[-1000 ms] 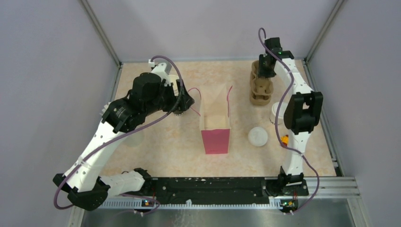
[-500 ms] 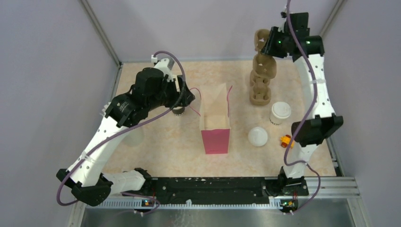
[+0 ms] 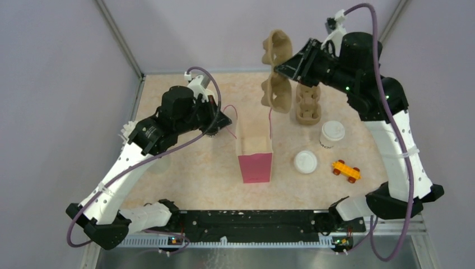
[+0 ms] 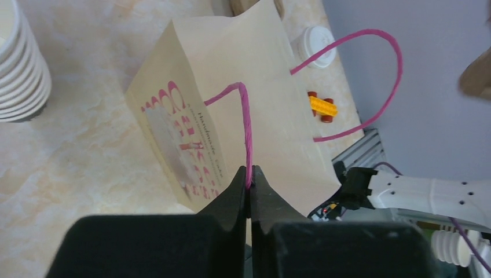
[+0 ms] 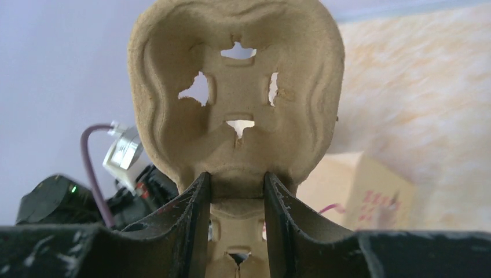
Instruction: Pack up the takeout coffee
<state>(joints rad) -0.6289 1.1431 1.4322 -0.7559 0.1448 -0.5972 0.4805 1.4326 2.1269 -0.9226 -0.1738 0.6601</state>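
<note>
The takeout coffee (image 3: 332,133), a small white cup with a white lid, stands on the table right of the bag, with neither gripper touching it. My left gripper (image 3: 224,121) (image 4: 250,184) is shut on the pink left handle (image 4: 246,130) of the upright paper bag (image 3: 255,150) (image 4: 231,81). High above the table, just right of the bag's mouth, my right gripper (image 3: 288,68) (image 5: 237,180) is shut on a brown cardboard cup carrier (image 3: 276,78) (image 5: 237,98).
More brown carriers are stacked (image 3: 308,106) behind the coffee. A loose white lid (image 3: 305,161) and an orange toy (image 3: 345,171) lie right of the bag. A stack of lidless cups (image 4: 20,63) stands at the left, under my left arm.
My right arm lifted a carrier off the stack and swung it left toward the bag. The left gripper closed on the bag's handle.
</note>
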